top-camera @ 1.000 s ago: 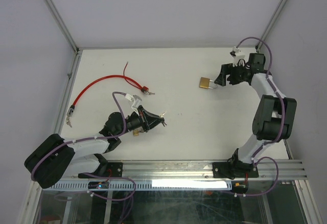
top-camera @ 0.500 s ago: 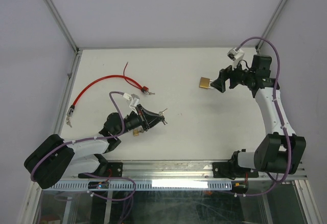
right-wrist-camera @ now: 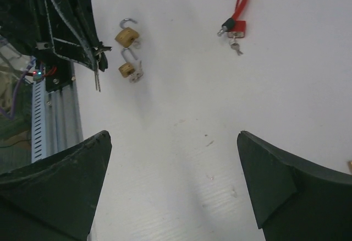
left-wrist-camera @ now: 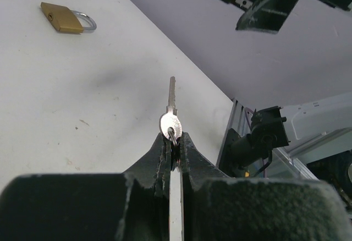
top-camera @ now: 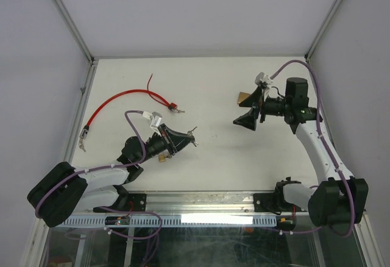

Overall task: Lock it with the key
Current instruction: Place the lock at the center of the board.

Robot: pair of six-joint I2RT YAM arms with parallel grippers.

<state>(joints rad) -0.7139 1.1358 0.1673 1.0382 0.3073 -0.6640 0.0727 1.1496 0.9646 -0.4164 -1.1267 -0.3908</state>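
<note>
White table (top-camera: 213, 151), both arms reaching out over it. Red cable (top-camera: 116, 101) curls across the far-left part. Its metal end (right-wrist-camera: 234, 29) points toward centre w/ small keys (right-wrist-camera: 235, 45) just beside it.

R gripper (right-wrist-camera: 173, 142) hangs above the right-centre of the table. Fingers are spread wide w/ nothing btwn them, only bare tabletop showing through the gap.

L gripper (left-wrist-camera: 175, 141) hangs well above the near-left. Fingers are pressed together on the head of the key (left-wrist-camera: 171, 121). The blade sticks straight out fwd, off the surface (it aims roughly toward the R arm's side).

Brass padlock (left-wrist-camera: 61, 18) lies flat at far-right, just beyond the R gripper in the top view and partly hidden by it there. It's well apart from the key. Can't tell if the shackle is latched.

Two more small padlocks (right-wrist-camera: 126, 34) lie close together on the table near the L gripper, one w/ its shackle swung open.
</note>
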